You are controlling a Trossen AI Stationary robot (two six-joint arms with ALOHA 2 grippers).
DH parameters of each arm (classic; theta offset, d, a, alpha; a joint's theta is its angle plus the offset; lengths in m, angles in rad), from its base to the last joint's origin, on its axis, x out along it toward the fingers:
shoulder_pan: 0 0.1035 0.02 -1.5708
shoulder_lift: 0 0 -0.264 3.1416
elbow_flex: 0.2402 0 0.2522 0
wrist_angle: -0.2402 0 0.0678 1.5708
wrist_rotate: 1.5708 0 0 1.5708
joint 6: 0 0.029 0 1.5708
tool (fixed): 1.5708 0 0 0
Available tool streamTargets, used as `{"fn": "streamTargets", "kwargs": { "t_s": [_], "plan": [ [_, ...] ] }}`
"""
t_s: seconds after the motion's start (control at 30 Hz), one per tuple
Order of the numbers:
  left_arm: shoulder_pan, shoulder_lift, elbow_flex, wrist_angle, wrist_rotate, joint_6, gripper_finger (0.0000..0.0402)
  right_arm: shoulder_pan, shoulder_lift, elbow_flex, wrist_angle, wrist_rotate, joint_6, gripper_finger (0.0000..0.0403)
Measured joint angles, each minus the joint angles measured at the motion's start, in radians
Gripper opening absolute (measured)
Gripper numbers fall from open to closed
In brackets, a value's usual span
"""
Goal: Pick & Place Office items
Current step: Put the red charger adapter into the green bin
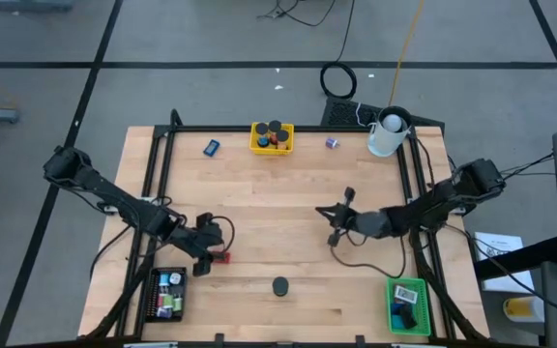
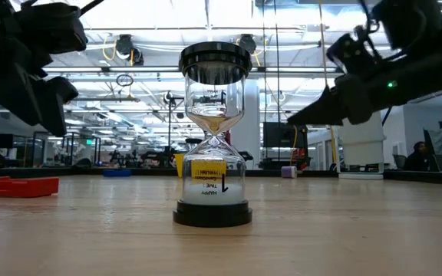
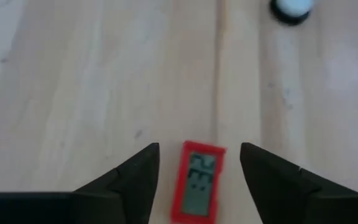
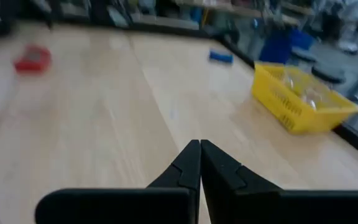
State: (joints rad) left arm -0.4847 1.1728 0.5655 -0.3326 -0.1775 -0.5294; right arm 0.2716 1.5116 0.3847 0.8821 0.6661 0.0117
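The left claw [image 3: 197, 177] hangs low over the counter [image 1: 259, 203] with its fingers spread, and a small red timer [image 3: 199, 182] with a grey display lies flat on the wood directly between them. The fingers stand clear of the timer on both sides, touching nothing, so this reads as the line-up before a pinch: the long sides of the timer run parallel to the fingers, which suits a grip across its narrow width. In the high view the timer [image 1: 222, 257] sits just beyond the claw's tips, and the black tray [image 1: 168, 294] holding a few small pieces is close behind the claw, near the arm. That tray is probably where the timer is meant to go.

The right claw [image 4: 200, 163] is pressed together and holds nothing. It hovers over bare wood at mid-counter, likely waiting its turn. Ahead of it and well apart is the yellow tray [image 4: 303, 99], already carrying some round caps, with a blue item [image 4: 220, 56] lying loose farther off.

An hourglass [image 2: 214, 138] stands upright on the counter between the two claws, nearer the front edge. A purple piece [image 1: 332, 143] lies beside the white cup [image 1: 387, 135], and the green tray [image 1: 407, 305] sits behind the right claw.
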Motion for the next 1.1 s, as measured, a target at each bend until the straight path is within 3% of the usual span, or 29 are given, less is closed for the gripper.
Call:
{"fn": "streamTargets", "kwargs": {
  "t_s": [0.2,0.4,0.53,0.87,1.1],
  "plan": [
    [0.014,0.0,0.0,-0.045,0.048,0.001,0.0175,0.006,0.0,-0.125,0.276,-0.043,-0.031,0.0004],
    [-0.007,0.0,0.01,-0.071,0.018,0.011,0.015,0.011,0.0,-0.151,0.312,-0.041,-0.017,0.0004],
    [-0.033,0.0,0.05,-0.109,-0.031,0.011,0.0186,0.011,0.0,-0.15,0.311,-0.041,-0.018,0.0004],
    [-0.069,0.06,0.07,-0.142,-0.059,-0.061,0.0334,0.011,0.0,-0.15,0.31,-0.042,-0.019,0.0004],
    [-0.093,0.198,0.07,-0.138,-0.059,-0.025,0.0349,0.011,0.0,-0.149,0.303,-0.043,-0.012,0.0004]
  ]
}}
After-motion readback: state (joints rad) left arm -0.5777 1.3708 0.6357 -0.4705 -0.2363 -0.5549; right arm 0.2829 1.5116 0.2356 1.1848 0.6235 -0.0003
